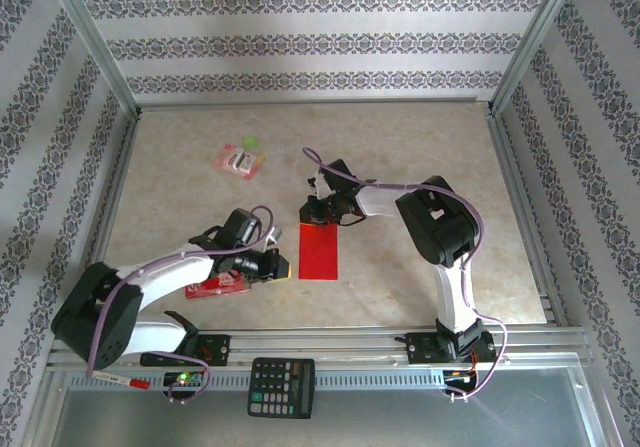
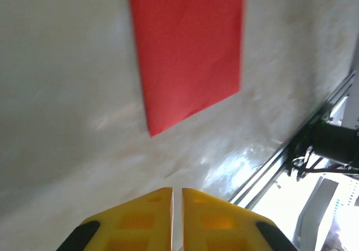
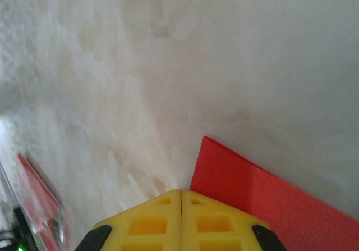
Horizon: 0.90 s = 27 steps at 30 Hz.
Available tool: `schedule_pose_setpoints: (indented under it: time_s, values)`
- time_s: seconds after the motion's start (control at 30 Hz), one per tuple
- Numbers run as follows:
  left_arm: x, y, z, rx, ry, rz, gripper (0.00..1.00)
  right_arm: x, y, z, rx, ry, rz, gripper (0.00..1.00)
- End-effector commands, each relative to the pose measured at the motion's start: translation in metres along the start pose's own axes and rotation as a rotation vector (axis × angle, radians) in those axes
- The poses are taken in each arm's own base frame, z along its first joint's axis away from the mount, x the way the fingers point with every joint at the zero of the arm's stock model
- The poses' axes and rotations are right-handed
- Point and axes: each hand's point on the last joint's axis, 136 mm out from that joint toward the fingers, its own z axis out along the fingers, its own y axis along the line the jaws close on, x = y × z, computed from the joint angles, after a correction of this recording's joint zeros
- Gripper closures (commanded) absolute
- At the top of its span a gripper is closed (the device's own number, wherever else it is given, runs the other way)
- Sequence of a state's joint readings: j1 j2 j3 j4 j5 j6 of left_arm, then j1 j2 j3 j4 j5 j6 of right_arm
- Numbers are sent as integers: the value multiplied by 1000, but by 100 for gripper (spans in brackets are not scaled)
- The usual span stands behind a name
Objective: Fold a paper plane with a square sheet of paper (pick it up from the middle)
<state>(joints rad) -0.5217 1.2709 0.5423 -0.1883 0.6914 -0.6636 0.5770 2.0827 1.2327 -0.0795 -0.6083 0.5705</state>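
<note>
The thin bright red sheet of paper [image 1: 320, 252] looks matt and smooth. The beige marbled tabletop [image 1: 430, 137] has a faint polished sheen. The left end effector [image 2: 176, 194] and right end effector [image 3: 180, 195] have dull yellow moulded-plastic fingers [image 2: 134, 223]. The silver front rail [image 1: 350, 345] is bare metal.

No text, number or brand can be read in any view.
- Calculator [image 1: 281, 387], near rail: rows of keys are seen, their markings too small to be made out; the display is blank grey.
- Red packet [image 1: 222, 286], under the left arm: white print is seen, not legible.
- Pink packet [image 1: 241, 159], far left of the table: pale label patches are noted, no letters resolved.
- Strip label [image 1: 125, 379], on the near rail: red and white, unreadable.
</note>
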Motion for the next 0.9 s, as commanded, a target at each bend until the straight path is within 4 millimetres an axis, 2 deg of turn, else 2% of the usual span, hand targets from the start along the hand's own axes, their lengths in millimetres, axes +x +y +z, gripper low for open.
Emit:
schedule_pose_setpoints:
  time_s: [0.0, 0.1, 0.2, 0.27, 0.33, 0.4, 0.5, 0.67, 0.73, 0.87]
  values:
    - [-32, -3, -22, -54, -151, -9, 81, 54, -33, -5, 62, 241, -23, 95]
    - [-52, -5, -24, -62, -232, -45, 77, 40, -7, -26, -7, 195, -77, 89]
    - [-64, -13, -12, -32, -219, -60, 77, 25, 15, -57, -69, 93, -92, 83]
    - [-65, -19, 1, -29, -182, -48, 79, 22, 12, -76, -48, 24, -67, 78]
    - [-62, -24, 18, -36, -143, -31, 82, 26, -8, -93, 45, -31, -12, 74]
    - [-65, -29, 35, -16, -106, -29, 86, 36, -37, -110, 177, -73, 46, 71]
    - [-77, -31, 54, -24, -70, -14, 90, 54, -53, -126, 272, -112, 63, 69]
    - [-96, -17, 72, -58, -19, 0, 95, 91, -45, -135, 267, -100, 32, 63]
    - [-108, -16, 73, -52, -20, 2, 96, 103, -39, -134, 259, -92, 9, 61]
    - [-116, -3, 82, -89, 20, 20, 98, 122, -35, -128, 271, -81, -15, 56]
